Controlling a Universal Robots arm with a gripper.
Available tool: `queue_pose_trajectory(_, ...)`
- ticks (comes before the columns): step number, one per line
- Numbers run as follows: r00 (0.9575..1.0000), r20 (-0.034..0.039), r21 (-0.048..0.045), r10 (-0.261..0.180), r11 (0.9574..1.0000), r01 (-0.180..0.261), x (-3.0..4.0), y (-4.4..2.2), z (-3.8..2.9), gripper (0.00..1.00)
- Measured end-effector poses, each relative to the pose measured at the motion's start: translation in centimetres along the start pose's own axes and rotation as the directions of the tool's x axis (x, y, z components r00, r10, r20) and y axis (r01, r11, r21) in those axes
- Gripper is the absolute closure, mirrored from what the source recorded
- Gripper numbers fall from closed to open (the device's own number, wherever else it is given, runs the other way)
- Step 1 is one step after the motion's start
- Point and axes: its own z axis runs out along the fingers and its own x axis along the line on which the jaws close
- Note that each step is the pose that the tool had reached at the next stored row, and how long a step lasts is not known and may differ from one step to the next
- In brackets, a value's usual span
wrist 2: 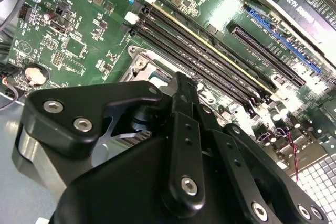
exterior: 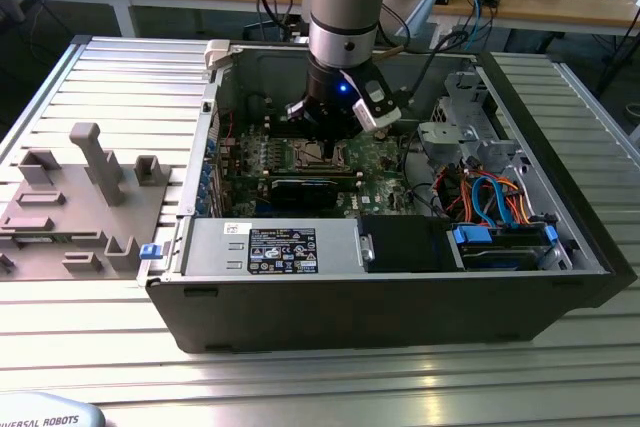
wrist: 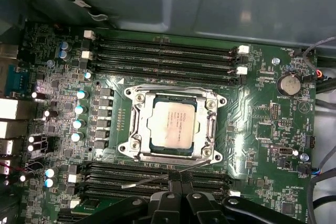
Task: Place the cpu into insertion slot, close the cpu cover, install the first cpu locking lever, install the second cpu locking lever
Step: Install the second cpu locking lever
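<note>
Green circuit board [exterior: 340,162] lies on the floor of the open computer case [exterior: 300,297] at the centre of the exterior view, the case resting on a ribbed metal surface [exterior: 100,77]. My arm [exterior: 345,7] comes down from the top centre, and my pincer [exterior: 328,139] hangs low over the insertion slot [exterior: 312,154], just above the middle of the frame.

In the second wrist view my pincer's black linkage takes up the lower half, and a silvery corner of the insertion slot [wrist 2: 139,64] peeps out just left of centre above it. Long black memory slots [wrist 2: 210,56] run diagonally toward the right edge.

In the first wrist view the cpu [wrist: 170,124] sits at the centre of the frame, seated flat in the insertion slot [wrist: 131,100], with the cpu cover [wrist: 212,124] lying down around it as a silvery frame. A thin locking lever [wrist: 157,178] slants below the socket, just above my pincer [wrist: 181,179] at the bottom centre. My pincer is shut and not holding the lever.

I judge the risk to be the lever: thin and springy, it could slip off a finger and snap back, or I could scrape the memory slots just beside it.
</note>
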Motion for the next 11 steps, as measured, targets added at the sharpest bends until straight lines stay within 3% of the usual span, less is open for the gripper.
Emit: queue_pose_trajectory(11, 1.0, 0.0002, -0.0025, 0.0, 1.0, 0.0, 0.28, -0.03, 0.24, 0.89)
